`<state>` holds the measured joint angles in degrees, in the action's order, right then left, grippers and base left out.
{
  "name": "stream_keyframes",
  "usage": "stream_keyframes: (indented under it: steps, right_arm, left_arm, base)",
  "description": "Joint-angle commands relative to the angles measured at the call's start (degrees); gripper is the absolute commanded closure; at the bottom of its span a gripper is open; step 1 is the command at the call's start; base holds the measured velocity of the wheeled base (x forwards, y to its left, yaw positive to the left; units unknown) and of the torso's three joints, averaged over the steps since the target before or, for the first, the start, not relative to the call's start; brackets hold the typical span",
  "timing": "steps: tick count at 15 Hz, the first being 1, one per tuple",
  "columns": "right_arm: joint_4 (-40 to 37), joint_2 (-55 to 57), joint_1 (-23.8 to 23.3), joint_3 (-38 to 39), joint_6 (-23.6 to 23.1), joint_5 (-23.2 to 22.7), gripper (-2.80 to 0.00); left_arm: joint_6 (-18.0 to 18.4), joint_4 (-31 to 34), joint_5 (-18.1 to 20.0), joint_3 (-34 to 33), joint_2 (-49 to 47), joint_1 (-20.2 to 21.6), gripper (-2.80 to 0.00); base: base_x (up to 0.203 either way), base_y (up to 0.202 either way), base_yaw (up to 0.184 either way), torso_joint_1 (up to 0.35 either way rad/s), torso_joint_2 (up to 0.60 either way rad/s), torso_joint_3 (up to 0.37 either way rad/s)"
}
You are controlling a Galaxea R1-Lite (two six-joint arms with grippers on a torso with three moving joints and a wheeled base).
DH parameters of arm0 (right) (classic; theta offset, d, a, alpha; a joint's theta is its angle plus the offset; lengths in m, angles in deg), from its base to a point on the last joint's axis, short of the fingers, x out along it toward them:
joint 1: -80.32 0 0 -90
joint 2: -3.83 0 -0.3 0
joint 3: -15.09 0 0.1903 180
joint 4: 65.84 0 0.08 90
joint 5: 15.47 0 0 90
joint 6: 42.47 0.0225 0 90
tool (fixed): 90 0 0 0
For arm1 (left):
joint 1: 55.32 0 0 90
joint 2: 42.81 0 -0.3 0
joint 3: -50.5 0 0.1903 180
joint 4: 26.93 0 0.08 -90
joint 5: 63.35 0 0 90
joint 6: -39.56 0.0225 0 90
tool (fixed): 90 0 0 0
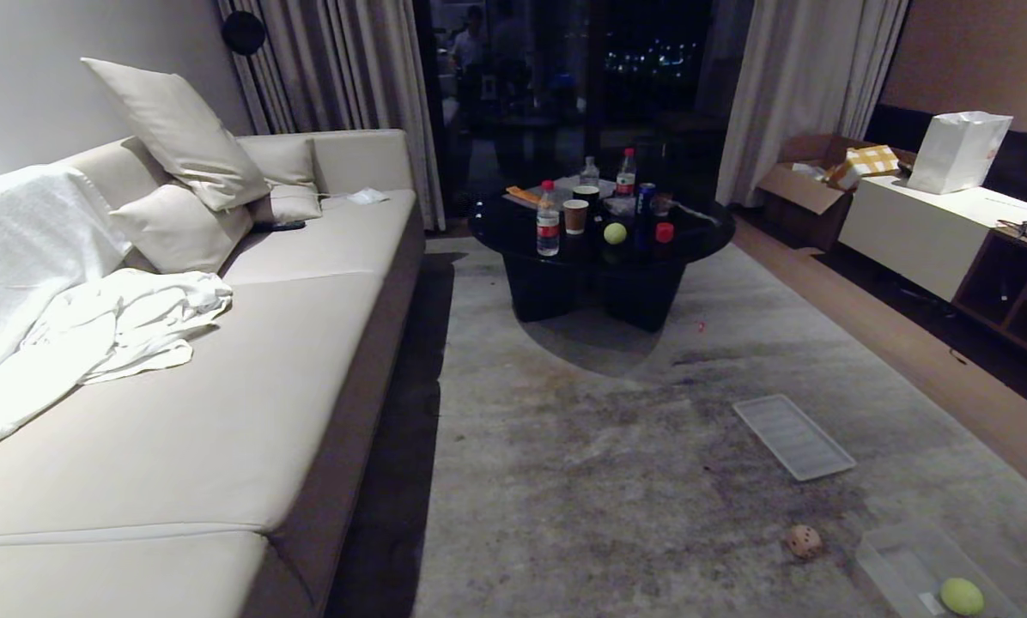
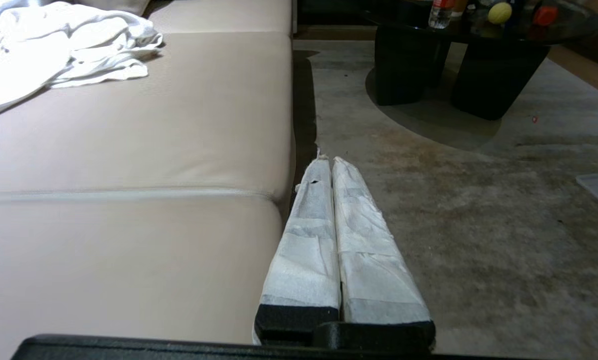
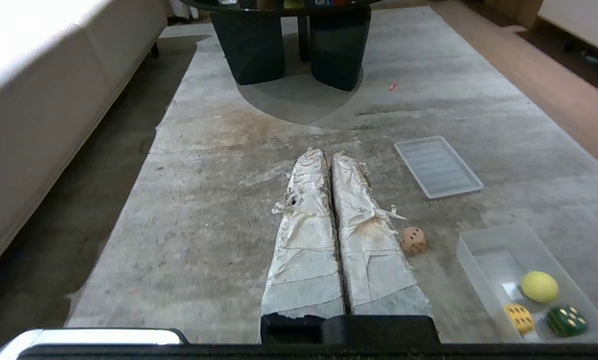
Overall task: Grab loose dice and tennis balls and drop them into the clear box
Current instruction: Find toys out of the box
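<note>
Right hand (image 3: 329,155) closed | clear box (image 3: 484,250): tennis ball (image 3: 539,286), two dice

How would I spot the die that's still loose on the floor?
Find the grey rug before the sofa. Near its close edge sits the clear box; the beige die lies just outside it, alone on the rug, while the other dice lie inside.
</note>
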<state>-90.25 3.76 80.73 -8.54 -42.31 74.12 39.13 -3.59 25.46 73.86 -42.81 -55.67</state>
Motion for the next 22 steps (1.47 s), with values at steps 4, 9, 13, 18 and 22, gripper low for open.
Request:
stream_keyframes:
  steps: [4, 9, 13, 18, 22]
  right_arm:
    - [0.0, 0.1, 0.0, 0.0, 0.1, 0.0, 0.0]
    - [0.0, 0.0, 0.0, 0.0, 0.1, 0.0, 0.0]
    - [0.0, 0.1, 0.0, 0.0, 0.0, 0.0, 0.0]
    - [0.0, 0.0, 0.0, 0.0, 0.1, 0.1, 0.0]
    - [0.0, 0.1, 0.0, 0.0, 0.2, 0.1, 0.0]
  left_arm:
    - [-0.5, 0.0, -0.3, -0.1, 0.0, 0.0, 0.0]
    - [-0.5, 0.0, -0.4, -0.1, 0.0, 0.0, 0.0]
    - [-1.1, 0.0, -0.6, -0.1, 0.0, 0.0, 0.0]
    - [-1.3, 0.0, -0.7, -0.1, 0.0, 0.0, 0.0]
    - [-1.6, 0.0, -0.3, -0.1, 0.0, 0.0, 0.0]
  base:
    - [0.187, 0.0, 0.0, 0.003, 0.0, 0.001]
    - [0.183, 0.0, 0.001, 0.0, 0.0, 0.0]
    - [0.184, 0.0, -0.001, 0.002, 0.0, 0.002]
    - [0.052, 0.0, 0.001, 0.001, 0.0, 0.0]
    - [0.0, 0.0, 0.0, 0.0, 0.0, 0.0]
